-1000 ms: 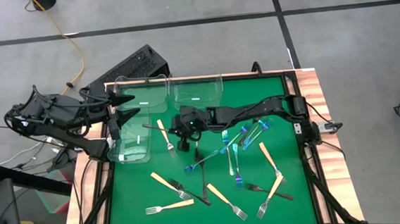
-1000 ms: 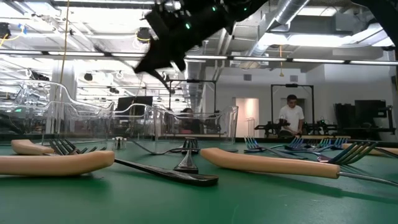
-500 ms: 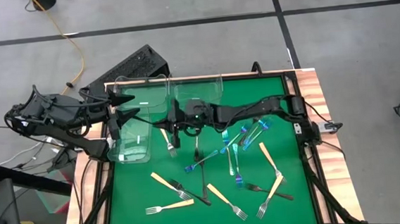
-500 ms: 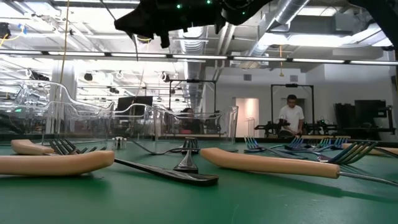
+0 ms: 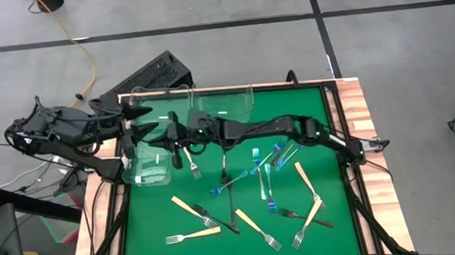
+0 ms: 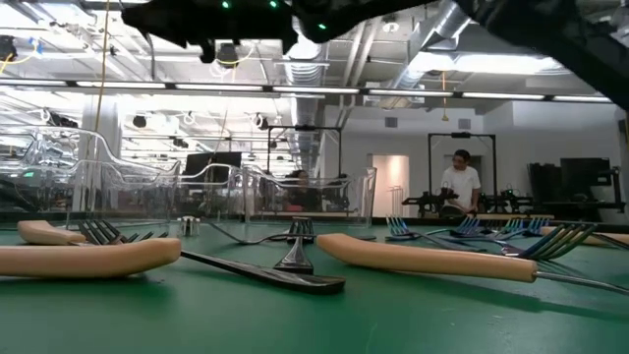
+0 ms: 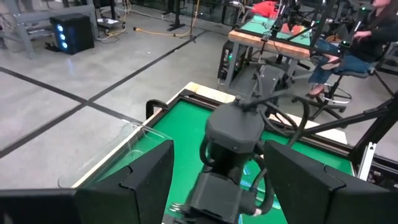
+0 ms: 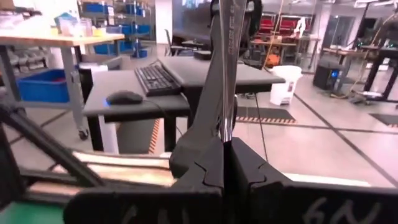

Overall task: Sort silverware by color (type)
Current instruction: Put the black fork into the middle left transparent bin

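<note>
Now — right gripper (image 5: 175,139) jaws clenched on dark fork (image 8: 225,68), over the left clear bin (image 5: 151,161) | left gripper (image 5: 141,121) jaws spread, waiting nearby | other forks (image 5: 263,177) scattered on green surface (image 5: 154,221)

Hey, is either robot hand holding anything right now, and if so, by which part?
The right hand is shut on a dark fork, pinching it along the handle. Which end is not clear. The left hand holds nothing.

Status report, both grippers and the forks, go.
Right gripper shut on dark fork, over the left clear bin. Left gripper open, parked at table's left edge. Remaining forks scattered on green mat; nothing blocking.
</note>
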